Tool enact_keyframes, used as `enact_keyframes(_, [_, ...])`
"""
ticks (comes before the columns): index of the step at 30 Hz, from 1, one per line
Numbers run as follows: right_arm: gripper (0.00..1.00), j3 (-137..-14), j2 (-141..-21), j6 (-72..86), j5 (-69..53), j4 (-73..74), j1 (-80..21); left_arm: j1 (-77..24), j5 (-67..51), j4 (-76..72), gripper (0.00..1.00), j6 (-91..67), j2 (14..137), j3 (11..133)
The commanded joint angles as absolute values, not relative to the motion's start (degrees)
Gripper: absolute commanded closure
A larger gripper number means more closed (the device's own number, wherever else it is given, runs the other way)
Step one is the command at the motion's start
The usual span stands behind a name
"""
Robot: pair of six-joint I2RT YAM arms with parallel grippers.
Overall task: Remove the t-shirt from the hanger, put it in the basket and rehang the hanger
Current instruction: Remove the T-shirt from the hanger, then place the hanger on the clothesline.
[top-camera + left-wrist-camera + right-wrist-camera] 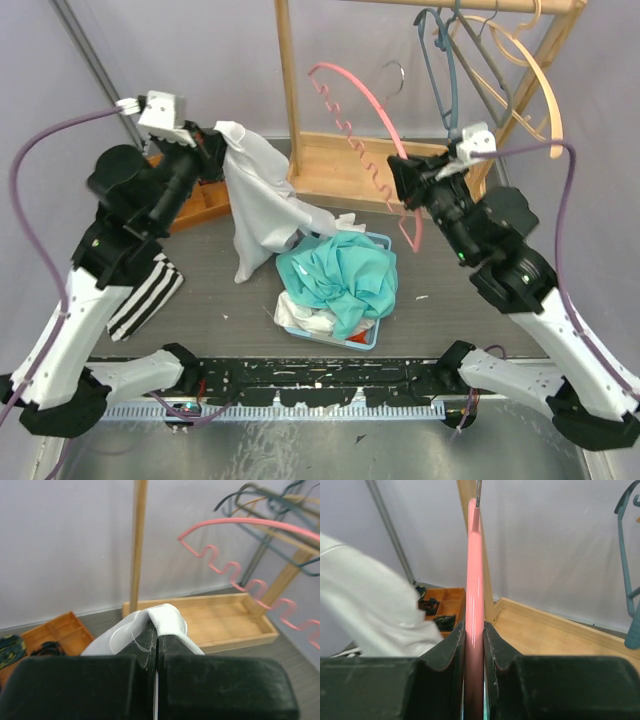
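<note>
The white t-shirt hangs from my left gripper, pinched at one bunched fold and lifted high at the left. The rest drapes down to the table, and its lower corner trails onto the rim of the blue basket. I judge it is held up there to keep the cloth apart from the pink hanger, which looks bare. The right gripper is clamped on the hanger's lower arm and holds it out to the right, well apart from the shirt, so the removal itself seems done.

The overhead view gives me the layout. It shows shirt and hanger separated, a teal garment heaped in the basket, a striped cloth at the left edge, and spare hangers on the wooden rack. It does not show either grip clearly.

The left wrist view settles the first one. The jaws are pressed fully together with the shirt bulging out above them, and the hanger's wavy bar is empty beyond. The right wrist view shows the pads tight on either side of the pink bar. The shirt appears there only as a white blur off to the left.
</note>
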State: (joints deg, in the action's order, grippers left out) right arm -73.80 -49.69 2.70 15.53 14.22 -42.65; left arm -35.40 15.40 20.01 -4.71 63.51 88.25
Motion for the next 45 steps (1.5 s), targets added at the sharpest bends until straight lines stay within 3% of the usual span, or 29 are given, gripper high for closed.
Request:
enact_keyframes(1, [0.99,-82.3,-59.3,1.7,25.1,5.4,-42.8,-35.2,4.5,19.6,1.00,-10.8,58.9,87.2])
enact_keyframes(7, [0.99,-91.8,-71.6,-1.1,29.7,4.0,-42.3,-35.2,0.1,19.3,1.00,-12.9,54.1,86.1])
enact_keyframes(14, [0.99,-98.6,-79.7,0.0,24.2,2.6,-37.2,-35.2,-6.6,17.3,1.00,-16.1,52.3,87.6])
enact_keyframes(31, [0.99,-106.0,-86.1,3.6,13.2,1.1,-27.2,-35.2,-11.9,12.7,1.00,-20.6,49.8,83.5])
enact_keyframes(45, [0.99,-110.0,-91.2,6.9,6.3,1.4,-22.7,-35.2,-13.6,12.5,1.00,-21.0,50.1,86.7])
